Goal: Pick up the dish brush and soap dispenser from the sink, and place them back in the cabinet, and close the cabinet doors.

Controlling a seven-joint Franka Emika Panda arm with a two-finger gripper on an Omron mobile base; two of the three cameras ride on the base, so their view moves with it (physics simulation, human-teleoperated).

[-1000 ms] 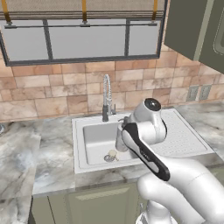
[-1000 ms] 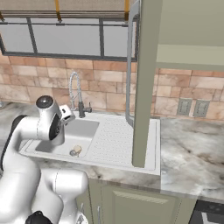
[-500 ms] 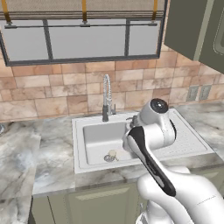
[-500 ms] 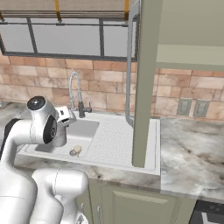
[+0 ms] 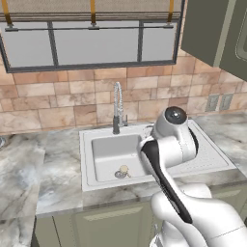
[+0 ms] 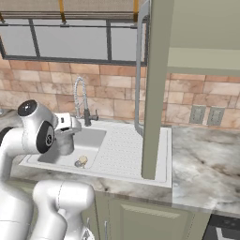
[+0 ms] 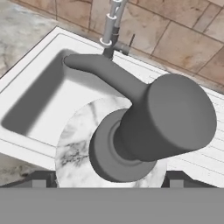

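Note:
The soap dispenser (image 7: 144,127), a marbled bottle with a grey pump top, sits right under the hand camera between my two finger tips (image 7: 39,180). My gripper (image 7: 107,180) is shut on its wide body over the white basin of the sink (image 7: 26,100). From the right base view the gripper (image 6: 64,135) hangs over the basin's left part with the dispenser (image 6: 62,147) below it. The dish brush (image 5: 123,170) lies on the basin floor near the drain, its tan head (image 6: 82,161) in front of the held bottle. The cabinet (image 6: 201,56) stands open, its door (image 6: 154,89) swung out edge-on over the drainboard.
The chrome spring-neck faucet (image 6: 82,96) rises behind the basin, close to my hand. The open door's long bar handle (image 6: 138,70) hangs above the ribbed drainboard (image 5: 212,157). Marble counter (image 6: 206,159) runs right of the sink. A window spans the tiled wall.
My arm's upper joints have swung sideways across the sink while the hand stayed over the basin, sinking slightly. The dish brush has not moved.

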